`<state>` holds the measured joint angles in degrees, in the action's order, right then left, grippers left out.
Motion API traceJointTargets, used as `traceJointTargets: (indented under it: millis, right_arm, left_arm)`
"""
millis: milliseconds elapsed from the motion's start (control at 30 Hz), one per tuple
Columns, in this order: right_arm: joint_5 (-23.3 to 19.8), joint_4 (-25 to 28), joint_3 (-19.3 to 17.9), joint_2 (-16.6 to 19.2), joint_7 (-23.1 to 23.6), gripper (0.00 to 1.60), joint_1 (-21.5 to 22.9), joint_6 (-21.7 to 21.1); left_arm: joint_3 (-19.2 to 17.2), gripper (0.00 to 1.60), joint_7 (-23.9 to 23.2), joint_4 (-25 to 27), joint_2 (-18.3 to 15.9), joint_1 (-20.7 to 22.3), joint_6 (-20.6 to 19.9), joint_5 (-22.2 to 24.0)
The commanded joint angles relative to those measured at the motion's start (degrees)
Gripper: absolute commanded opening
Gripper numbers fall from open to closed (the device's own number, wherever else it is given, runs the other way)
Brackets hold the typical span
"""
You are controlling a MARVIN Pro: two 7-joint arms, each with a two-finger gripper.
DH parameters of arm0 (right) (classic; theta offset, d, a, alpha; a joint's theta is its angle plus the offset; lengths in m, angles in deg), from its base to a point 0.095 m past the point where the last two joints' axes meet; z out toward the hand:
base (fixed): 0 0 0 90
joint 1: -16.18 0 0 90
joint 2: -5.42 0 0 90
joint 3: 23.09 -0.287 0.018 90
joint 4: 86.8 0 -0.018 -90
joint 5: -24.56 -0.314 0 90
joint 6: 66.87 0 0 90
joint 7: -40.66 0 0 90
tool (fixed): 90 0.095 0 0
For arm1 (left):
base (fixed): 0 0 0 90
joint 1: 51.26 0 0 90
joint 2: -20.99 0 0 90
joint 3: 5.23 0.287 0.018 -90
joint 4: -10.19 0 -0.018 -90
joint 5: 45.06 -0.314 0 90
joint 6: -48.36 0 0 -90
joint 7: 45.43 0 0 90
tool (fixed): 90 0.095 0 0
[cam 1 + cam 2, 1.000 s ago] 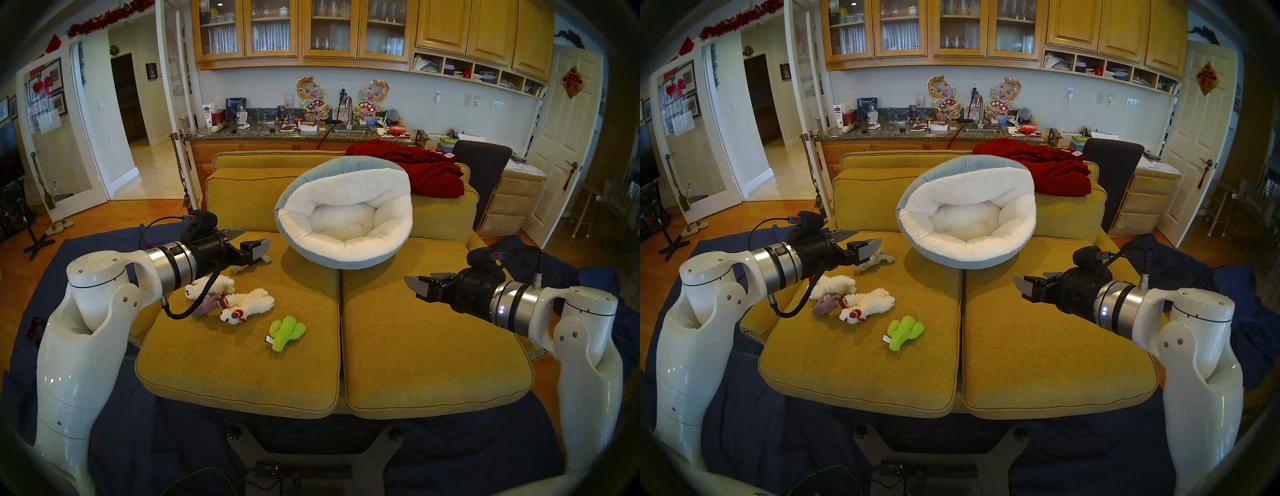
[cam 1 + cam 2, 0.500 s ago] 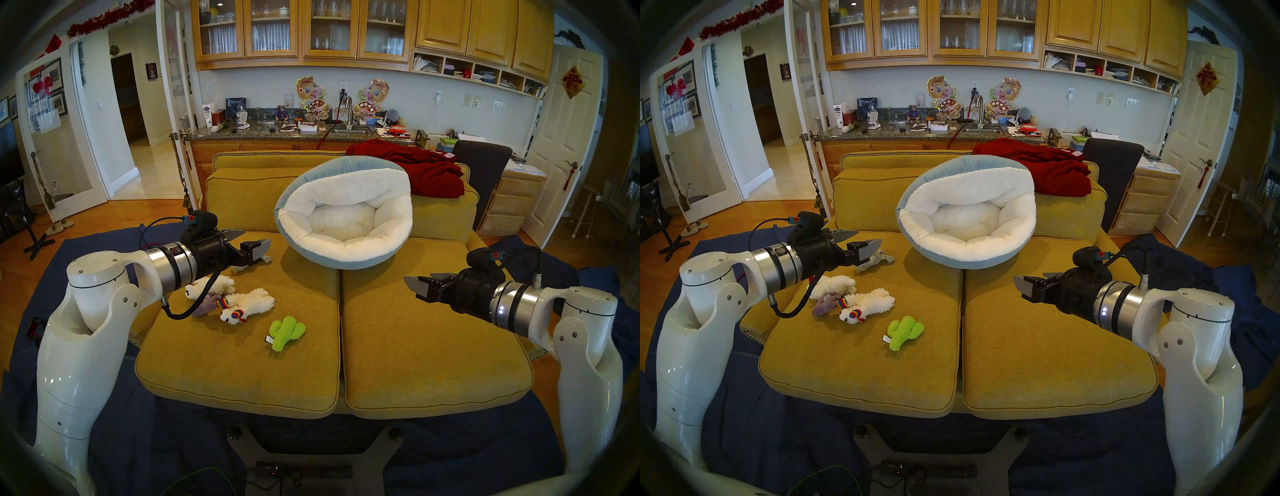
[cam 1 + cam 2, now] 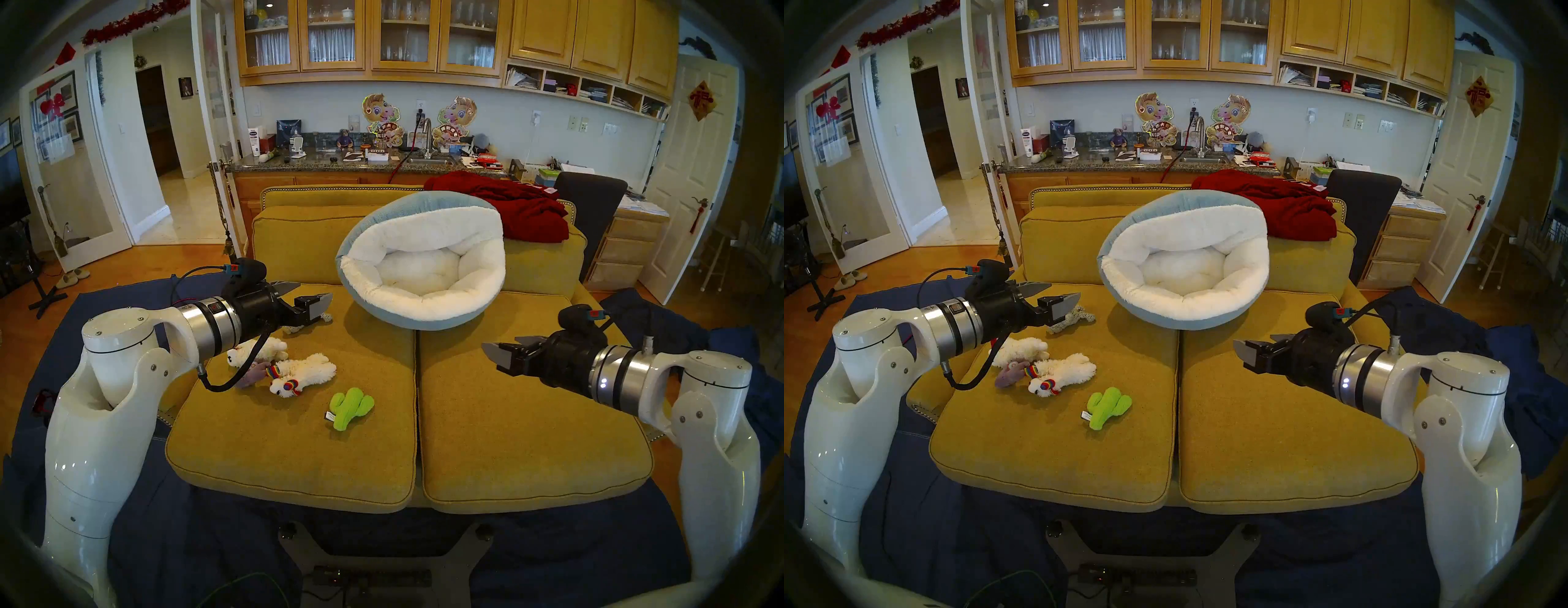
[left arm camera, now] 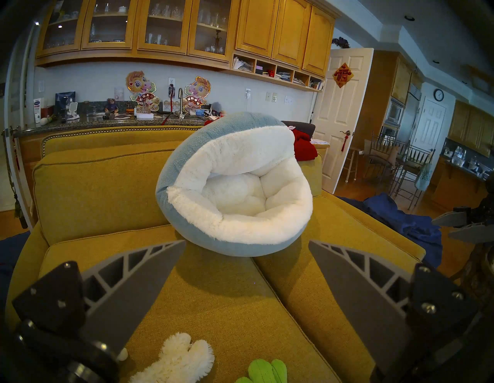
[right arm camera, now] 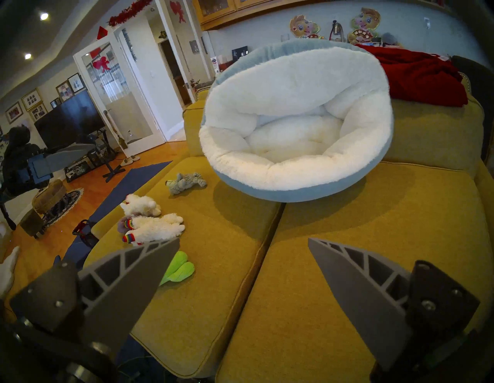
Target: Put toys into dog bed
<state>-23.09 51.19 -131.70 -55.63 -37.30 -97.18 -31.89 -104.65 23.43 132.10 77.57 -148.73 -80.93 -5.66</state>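
- Left gripper [image 3: 306, 296] hangs with its jaws spread wide and nothing between them, above the back of the left seat cushion [image 3: 297, 458].
- Just under and beyond its fingertips lies the grey-beige plush [image 3: 312, 323], flat on the cushion, partly hidden by the fingers in the head view.
- Right gripper [image 3: 507, 351] is also parted and empty, out over the right seat cushion [image 3: 530, 446], which is bare fabric all round it.
- From the right wrist view, the green cactus [image 5: 179, 268] peeks out beside that gripper's finger, across the seam on the left cushion.
- Near the left forearm, the white lamb [image 3: 256, 351] lies on its side, touching the purple-grey plush [image 3: 250, 373].
- The white llama [image 3: 303, 373], rainbow trim at head and neck, rests against that purple-grey toy; the three form one tight cluster.
- The cactus sits alone, nearer the front and well apart from the cluster, tag pointing left.
- Dog bed [image 3: 424, 263] stands tilted against the sofa backrest, straddling the seam between both cushions, its white fleece bowl open toward the robot.
- Its lower rim overhangs the cushions, with open cushion between it and either gripper.
- Dark-red blanket [image 3: 522, 208] is draped over the sofa back, behind the bed on the right.
- Front halves of both cushions are open; navy cloth [image 3: 212, 552] covers the floor before the sofa.
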Motion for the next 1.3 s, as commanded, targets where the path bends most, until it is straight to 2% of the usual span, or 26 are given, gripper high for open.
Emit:
traceJointTargets:
  millis: [0,133,167,300,367,400,433,500,567,600,633,733,833,867,1000,1033,1067,1133,1167,1267]
  right_arm:
    - [0.3,2.0,5.9,1.0,-3.6,1.6,1.5,0.0]
    - [0.1,2.0,10.5,0.2,-7.0,1.6,3.1,0.0]
    - [0.1,2.0,10.5,0.2,-7.0,1.6,3.1,0.0]
    - [-0.2,0.7,17.0,-0.3,-10.8,1.6,6.0,0.0]
    - [-0.2,0.5,17.7,-0.5,-11.0,1.6,6.4,0.0]
    - [-0.2,0.0,19.7,-0.9,-12.0,1.6,7.5,0.0]
    - [-0.2,0.0,19.7,-0.9,-12.0,1.6,7.5,0.0]
    - [0.2,-0.7,22.8,-1.2,-13.8,1.6,9.2,0.0]
    - [0.5,-1.2,23.6,-1.8,-13.9,1.6,9.6,0.0]
    - [0.9,-1.8,25.6,-2.0,-15.0,1.6,10.7,0.0]
    - [0.8,-1.9,25.2,-2.5,-14.6,1.6,10.5,0.0]
    - [1.8,-3.7,29.8,-3.4,-17.0,1.6,13.1,0.0]
    - [2.7,-5.2,31.3,-4.9,-17.6,1.6,13.7,0.0]
    - [3.1,-6.2,33.3,-4.9,-18.4,1.6,15.0,0.0]
    - [4.4,-9.1,36.9,-6.9,-19.8,1.6,16.7,0.0]
    - [4.9,-10.1,39.1,-7.0,-20.9,1.6,18.0,0.0]
    - [5.2,-10.3,37.7,-8.0,-19.9,1.6,16.9,0.0]
    - [5.9,-12.5,42.0,-8.2,-22.3,1.6,19.7,0.0]
    - [6.6,-12.8,41.5,-9.5,-22.2,1.6,18.9,0.0]
    - [8.0,-14.5,44.3,-10.8,-24.1,1.6,20.3,0.0]
  left_arm:
    - [-0.5,1.6,0.0,1.0,0.0,1.2,0.5,0.1]
    - [-0.5,1.6,0.0,1.0,0.0,1.2,0.5,0.1]
    - [-0.5,1.6,0.0,1.0,0.0,1.2,0.5,0.1]
    - [-0.5,1.6,0.0,1.0,0.0,1.2,0.5,0.1]
    - [-0.5,1.6,0.0,1.0,0.0,1.2,0.5,0.1]
    - [-0.5,1.6,0.0,1.0,0.0,1.2,0.5,0.1]
    - [-0.5,1.6,0.0,1.0,0.0,1.2,0.5,0.1]
    - [-0.5,1.6,0.0,1.0,0.0,1.2,0.5,0.1]
    - [-0.5,1.6,0.0,1.0,0.0,1.2,0.5,0.1]
    - [-0.5,1.6,0.0,1.0,0.0,1.2,0.5,0.1]
    - [-0.5,1.6,0.0,1.0,0.0,1.2,0.5,0.1]
    - [-0.5,1.6,0.0,1.0,0.0,1.2,0.5,0.1]
    - [-0.5,1.6,0.0,1.0,0.0,1.2,0.5,0.1]
    - [-0.5,1.6,-0.1,1.0,0.0,1.2,0.5,0.1]
    - [-0.5,1.6,-0.1,1.0,0.0,1.2,0.4,0.1]
    - [-0.5,1.6,-0.1,1.0,0.0,1.2,0.4,0.1]
    - [-0.5,1.6,-0.1,0.9,0.0,1.2,0.4,0.1]
    - [-0.5,1.6,-0.1,0.9,0.0,1.2,0.4,0.1]
    - [-0.5,1.6,-0.1,1.0,0.0,1.2,0.4,0.1]
    - [-0.5,1.6,-0.1,1.0,0.0,1.2,0.4,0.0]
